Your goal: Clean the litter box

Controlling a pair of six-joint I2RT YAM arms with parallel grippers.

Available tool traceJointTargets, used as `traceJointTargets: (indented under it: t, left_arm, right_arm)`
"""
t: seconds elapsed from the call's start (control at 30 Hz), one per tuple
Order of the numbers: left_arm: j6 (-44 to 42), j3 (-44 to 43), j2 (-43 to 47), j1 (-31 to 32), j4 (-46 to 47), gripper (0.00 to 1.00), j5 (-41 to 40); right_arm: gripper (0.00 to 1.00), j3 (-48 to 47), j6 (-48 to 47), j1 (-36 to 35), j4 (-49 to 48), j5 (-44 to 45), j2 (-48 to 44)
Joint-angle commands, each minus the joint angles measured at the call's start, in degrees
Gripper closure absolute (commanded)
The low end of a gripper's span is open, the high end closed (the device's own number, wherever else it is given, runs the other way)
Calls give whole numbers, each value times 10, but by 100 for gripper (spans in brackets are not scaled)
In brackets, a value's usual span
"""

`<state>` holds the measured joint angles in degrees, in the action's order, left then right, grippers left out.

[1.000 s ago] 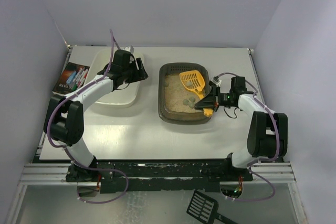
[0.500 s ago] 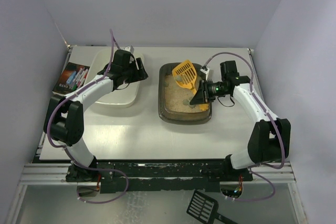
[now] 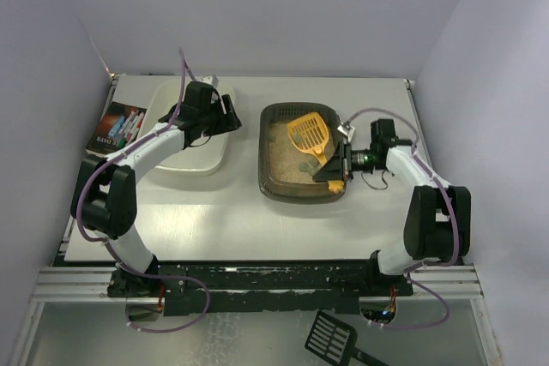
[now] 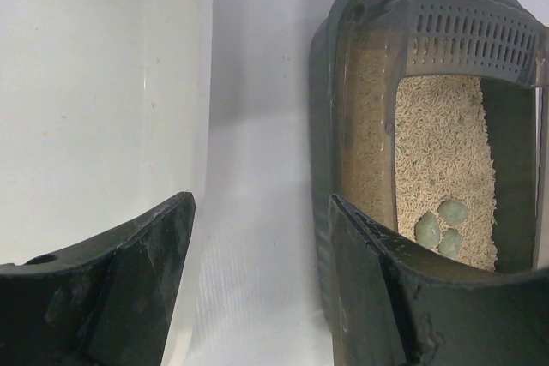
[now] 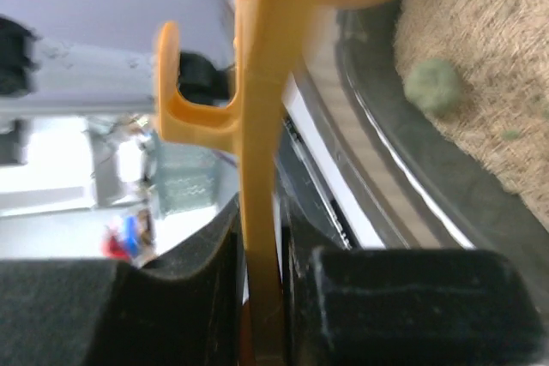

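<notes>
We can read no word, number or brand mark with any certainty. The only printed thing is a dark packet [image 3: 117, 126] lying at the left edge of the table [image 3: 257, 220]. It carries pale lettering across its lower part and coloured pictures above, but in the top view the letters are too small and blurred for us to spell out.

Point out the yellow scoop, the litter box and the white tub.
yellow scoop [image 3: 310, 133]: top external view, on the slotted head.
litter box [image 3: 296, 195]: top external view, on the near rim.
white tub [image 3: 204, 160]: top external view, on its bare near-right corner.
</notes>
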<state>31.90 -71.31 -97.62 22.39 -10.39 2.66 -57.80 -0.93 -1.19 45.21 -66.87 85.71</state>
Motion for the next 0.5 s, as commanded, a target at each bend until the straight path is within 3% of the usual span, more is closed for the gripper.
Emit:
traceJointTargets:
  t: [0.0,0.03,0.23,0.4,0.47]
  left_arm:
    - [-8,7,22,-5,23,25,3]
    - [-8,7,23,-6,23,25,4]
    - [-10,16,32,-10,30,24,1]
    - [-6,10,23,-11,26,24,8]
    - [-6,3,22,-10,17,23,4]
  right_arm:
    - [100,145,372,32,-352,-263,-6]
    - [100,170,414,32,-397,-262,-6]
    - [100,139,311,22,-294,-263,9]
    - [100,148,314,22,-318,-260,12]
    - [100,128,248,22,-268,-243,14]
